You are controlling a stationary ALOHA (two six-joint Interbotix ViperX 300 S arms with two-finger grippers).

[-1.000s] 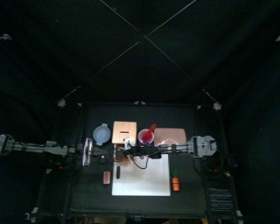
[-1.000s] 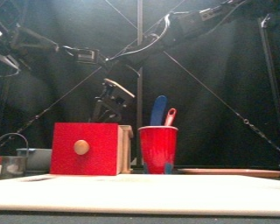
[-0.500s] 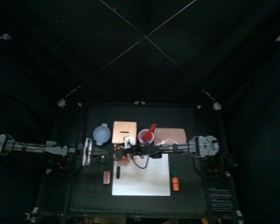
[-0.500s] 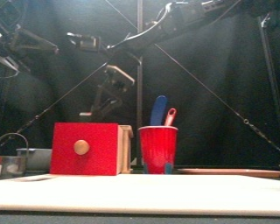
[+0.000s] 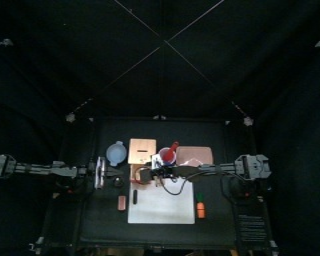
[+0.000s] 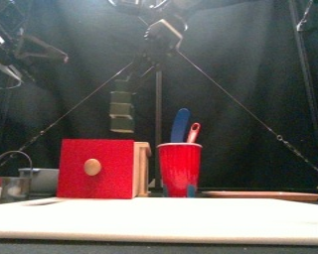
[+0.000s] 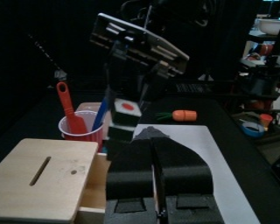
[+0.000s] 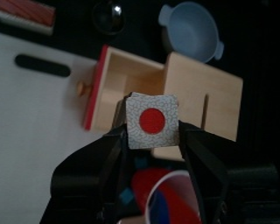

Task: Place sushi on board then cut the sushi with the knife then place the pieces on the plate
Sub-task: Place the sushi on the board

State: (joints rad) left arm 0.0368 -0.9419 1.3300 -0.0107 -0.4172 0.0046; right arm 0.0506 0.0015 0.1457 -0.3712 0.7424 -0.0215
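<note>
Aloft, right tool (image 8: 150, 133) downturned, gripping sushi roll (image 8: 150, 120)

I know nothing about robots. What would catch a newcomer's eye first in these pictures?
The right gripper hangs high in mid-air, clamped on a dark green toy sushi roll whose white end shows a red dot. Below stand a pale wooden box with a red drawer front and a red cup holding a blue toy knife and a red toy spatula, behind the white cutting board.

One white board (image 5: 163, 206), one wooden box (image 6: 98, 169), one red cup (image 6: 179, 168), one toy knife, one toy spatula, one bowl (image 5: 116, 153)
</note>
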